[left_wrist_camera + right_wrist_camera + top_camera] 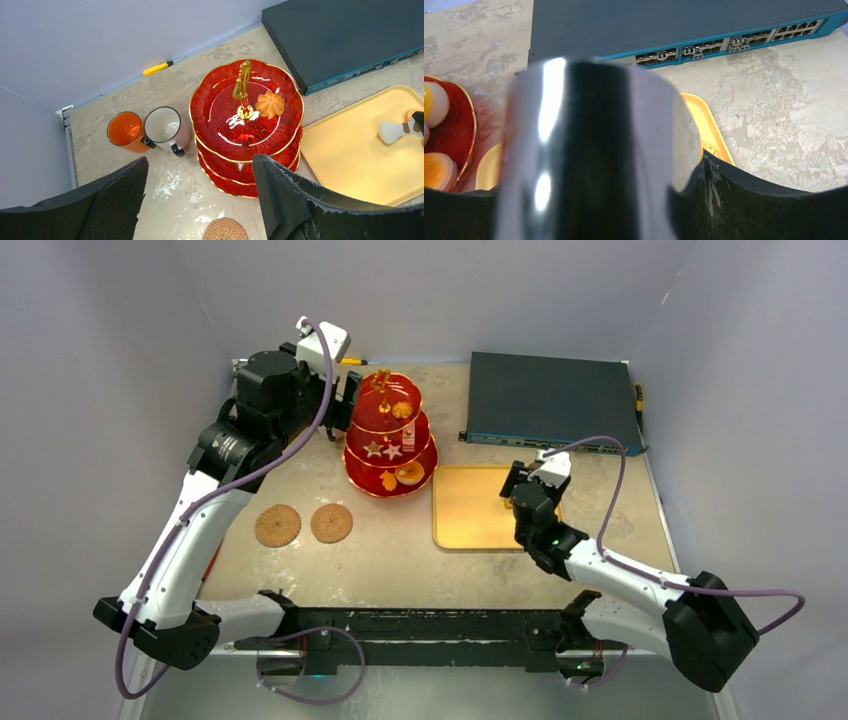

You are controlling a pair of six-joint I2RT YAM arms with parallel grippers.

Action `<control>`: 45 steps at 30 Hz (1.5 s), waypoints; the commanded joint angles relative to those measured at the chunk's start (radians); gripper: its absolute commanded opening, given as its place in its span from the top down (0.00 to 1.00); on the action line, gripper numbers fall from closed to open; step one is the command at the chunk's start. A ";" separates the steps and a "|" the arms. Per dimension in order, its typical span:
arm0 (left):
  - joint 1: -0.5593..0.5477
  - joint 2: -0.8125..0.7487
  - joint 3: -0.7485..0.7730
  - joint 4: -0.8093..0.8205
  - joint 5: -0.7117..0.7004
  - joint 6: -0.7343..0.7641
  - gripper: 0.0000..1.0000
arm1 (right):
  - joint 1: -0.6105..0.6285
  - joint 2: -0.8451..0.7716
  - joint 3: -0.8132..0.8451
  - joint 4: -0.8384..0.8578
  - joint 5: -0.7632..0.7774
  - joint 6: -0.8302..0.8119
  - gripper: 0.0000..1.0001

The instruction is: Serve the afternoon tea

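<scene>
Table (400,565) holds stand (390,445), 2 mugs (167,129), tray (470,525), 2 coasters (278,525).

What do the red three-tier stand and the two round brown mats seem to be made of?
The red three-tier stand: glossy glass or plastic, judging by bright glints; its gold rims and handle look metallic. The two round brown mats: matte woven plant fibre, perhaps rattan, with visible ringed weave.

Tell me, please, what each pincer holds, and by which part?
Left pincer: nothing, jaws open. Right pincer: nothing yet, jaws part open around a shiny metal object; its kind cannot be told.
</scene>
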 commanded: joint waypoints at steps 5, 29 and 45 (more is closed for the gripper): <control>0.008 0.009 0.052 0.031 0.008 -0.013 0.24 | -0.033 0.077 0.044 0.078 -0.020 -0.029 0.30; 0.008 0.008 0.076 0.025 -0.008 0.003 0.24 | -0.041 0.178 0.089 0.106 -0.071 0.013 0.51; 0.008 0.008 0.070 0.027 -0.014 0.000 0.24 | 0.094 0.048 0.267 0.109 -0.084 -0.127 0.60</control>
